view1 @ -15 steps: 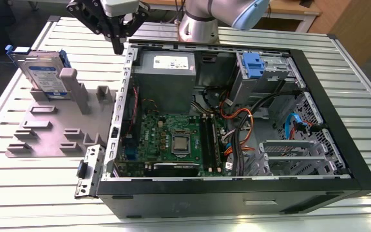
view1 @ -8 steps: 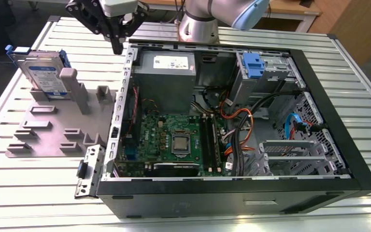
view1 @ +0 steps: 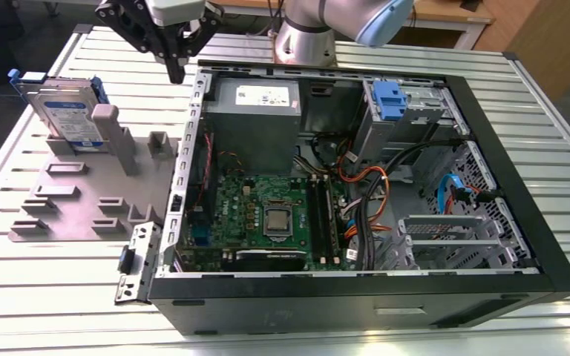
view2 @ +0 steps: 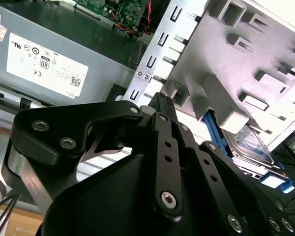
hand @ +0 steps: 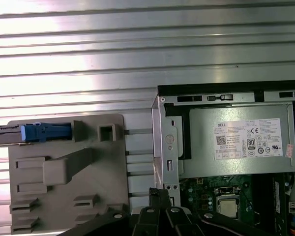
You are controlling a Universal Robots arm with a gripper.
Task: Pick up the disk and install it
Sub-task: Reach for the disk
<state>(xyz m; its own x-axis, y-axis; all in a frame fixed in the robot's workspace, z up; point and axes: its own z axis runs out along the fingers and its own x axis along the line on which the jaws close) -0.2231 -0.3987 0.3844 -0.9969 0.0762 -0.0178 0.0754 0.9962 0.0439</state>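
1. Disk (view1: 67, 111): silver metal, blue bracket, blue/white label. Stands on edge in grey plastic holder (view1: 77, 200); lower corner hidden behind a holder post.
2. My pincer (view1: 176, 73): black, fingers clenched together, nothing btwn them. Upper body cut off at frame top.
3. Pose: I point straight down over ribbed alu table (view1: 562, 148), btwn holder & open PC case (view1: 364, 308), apart from disk.
4. PSU (view1: 255, 104): grey box w/ white sticker, inside case.

My arm (view1: 307, 37) stands at the worktop's (view1: 57, 311) far edge, wrist swung toward the exterior view's left. My gripper (view1: 176, 73) points straight down, fingers (view2: 164, 128) pressed together and gripping nothing.
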